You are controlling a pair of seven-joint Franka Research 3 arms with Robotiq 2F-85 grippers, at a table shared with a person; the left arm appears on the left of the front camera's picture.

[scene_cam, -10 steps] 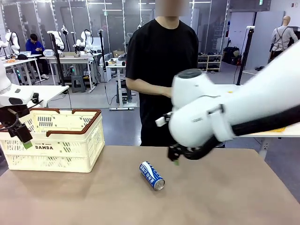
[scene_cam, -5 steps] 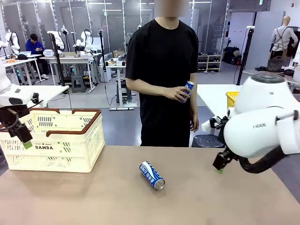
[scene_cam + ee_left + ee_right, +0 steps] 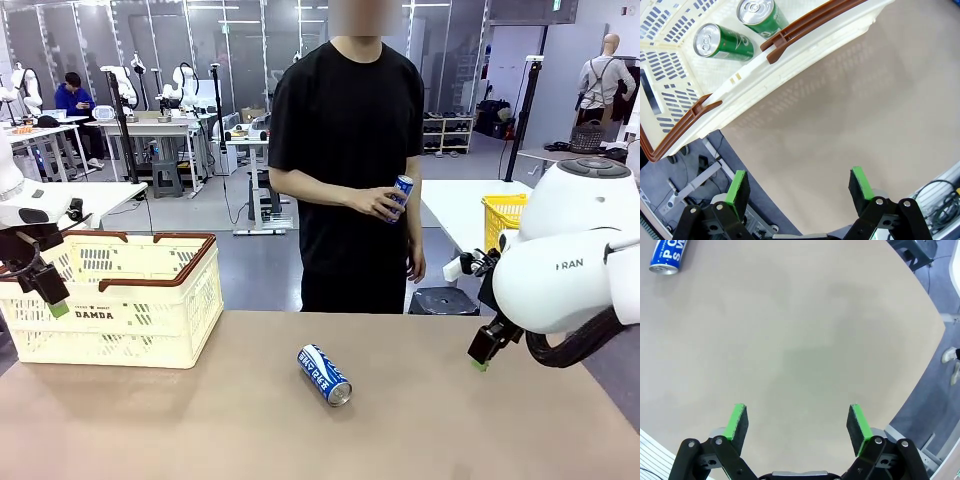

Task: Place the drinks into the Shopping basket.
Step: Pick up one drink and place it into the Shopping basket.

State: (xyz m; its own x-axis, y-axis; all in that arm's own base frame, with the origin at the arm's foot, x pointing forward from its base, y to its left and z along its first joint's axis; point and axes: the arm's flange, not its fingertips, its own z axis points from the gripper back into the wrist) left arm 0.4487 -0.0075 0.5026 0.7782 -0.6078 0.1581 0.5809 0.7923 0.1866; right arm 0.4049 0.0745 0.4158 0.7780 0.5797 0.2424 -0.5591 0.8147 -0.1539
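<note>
One blue drink can (image 3: 323, 375) lies on its side in the middle of the table; it also shows at the top left of the right wrist view (image 3: 669, 255). The person holds a second blue can (image 3: 401, 190) at chest height. Two green cans (image 3: 722, 42) (image 3: 761, 15) lie inside the Shopping basket (image 3: 790, 55), which stands at the table's left (image 3: 110, 330). My left gripper (image 3: 52, 300) hangs open in front of the basket's left end, its jaws (image 3: 800, 187) empty over bare table. My right gripper (image 3: 482, 355) is open and empty above the table's right part (image 3: 797, 422).
A yellow mesh basket (image 3: 503, 215) stands on a white table behind at the right. The person stands at the far edge, in the middle. The table edge (image 3: 920, 375) runs close to my right gripper, with floor beyond it.
My right arm has swung from the middle of the table to the right, away from the lying blue can. The person's hand with the second can came into sight. The left arm stayed still.
</note>
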